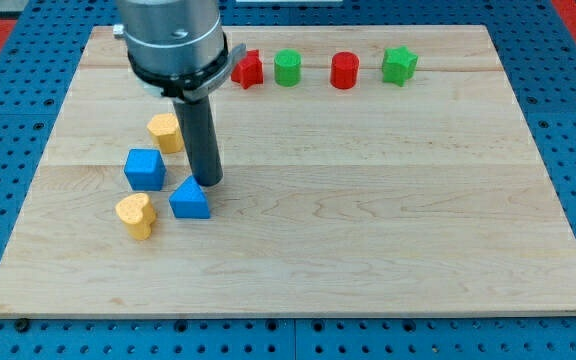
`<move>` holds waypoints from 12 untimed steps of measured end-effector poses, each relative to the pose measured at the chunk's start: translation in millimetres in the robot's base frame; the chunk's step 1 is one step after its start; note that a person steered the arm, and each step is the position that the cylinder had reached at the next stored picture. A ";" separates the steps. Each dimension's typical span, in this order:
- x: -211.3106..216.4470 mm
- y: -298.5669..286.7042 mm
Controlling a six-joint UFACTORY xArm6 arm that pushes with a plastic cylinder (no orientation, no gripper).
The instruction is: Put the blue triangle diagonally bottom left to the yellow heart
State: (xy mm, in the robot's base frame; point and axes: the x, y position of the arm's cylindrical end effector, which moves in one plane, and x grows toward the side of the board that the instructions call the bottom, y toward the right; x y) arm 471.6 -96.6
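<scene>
The blue triangle (189, 200) lies on the wooden board (368, 200), just right of the yellow heart (135, 214) and slightly above its level. My tip (208, 183) stands right behind the triangle's upper right edge, close to it or touching it. A blue cube (145, 168) sits above the heart, up and left of the triangle.
A second yellow block (166, 131) sits above the blue cube, left of the rod. Along the view's top stand a red star (248, 68), a green cylinder (287, 68), a red cylinder (344, 70) and a green star (399, 64).
</scene>
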 end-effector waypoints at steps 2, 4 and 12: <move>32.4 -17.2; 55.2 -13.2; 144.2 16.5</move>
State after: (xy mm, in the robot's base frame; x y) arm 615.9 -80.1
